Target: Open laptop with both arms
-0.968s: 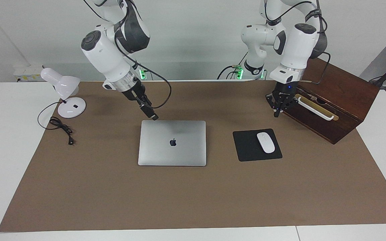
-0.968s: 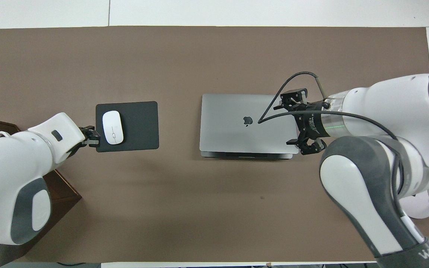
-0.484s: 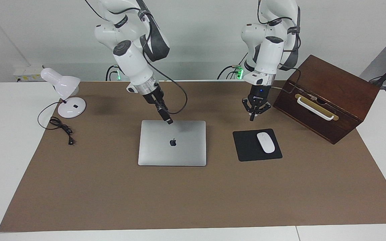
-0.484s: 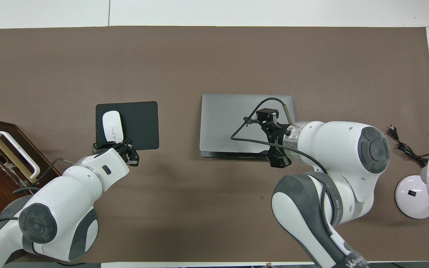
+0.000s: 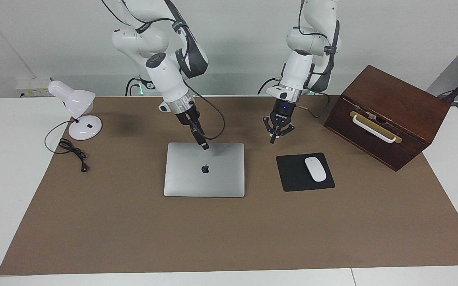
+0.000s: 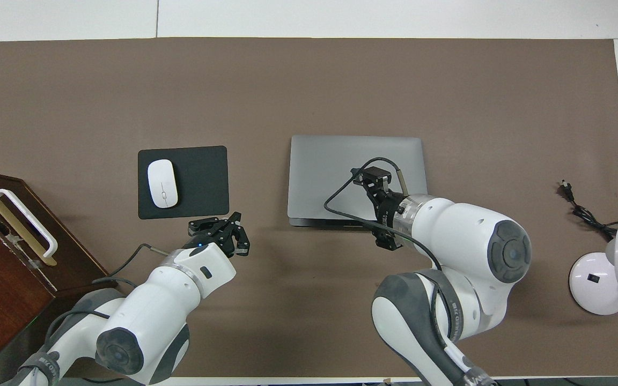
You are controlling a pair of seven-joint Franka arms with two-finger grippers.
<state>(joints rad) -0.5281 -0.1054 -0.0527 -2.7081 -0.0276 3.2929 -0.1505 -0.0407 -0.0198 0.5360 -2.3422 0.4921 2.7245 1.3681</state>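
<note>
The silver-grey laptop (image 5: 204,170) lies closed on the brown mat, apple logo up; it also shows in the overhead view (image 6: 330,161). My right gripper (image 5: 204,146) hangs tilted well above the lid near the laptop's edge nearest the robots, about at that edge's middle; in the overhead view (image 6: 372,177) it covers the logo. It does not touch the lid. My left gripper (image 5: 272,140) points down over bare mat between the laptop and the mouse pad, at the robots' side of both, clear of them; it also shows in the overhead view (image 6: 216,226).
A black mouse pad (image 5: 292,174) with a white mouse (image 5: 315,169) lies beside the laptop toward the left arm's end. A brown wooden box (image 5: 396,107) with a white handle stands at that end. A white desk lamp (image 5: 78,107) and its black cord (image 5: 72,153) are at the right arm's end.
The right gripper moved from the laptop's corner to the middle of its near edge. The left gripper swung from in front of the wooden box to over the mat between mouse pad and laptop.
</note>
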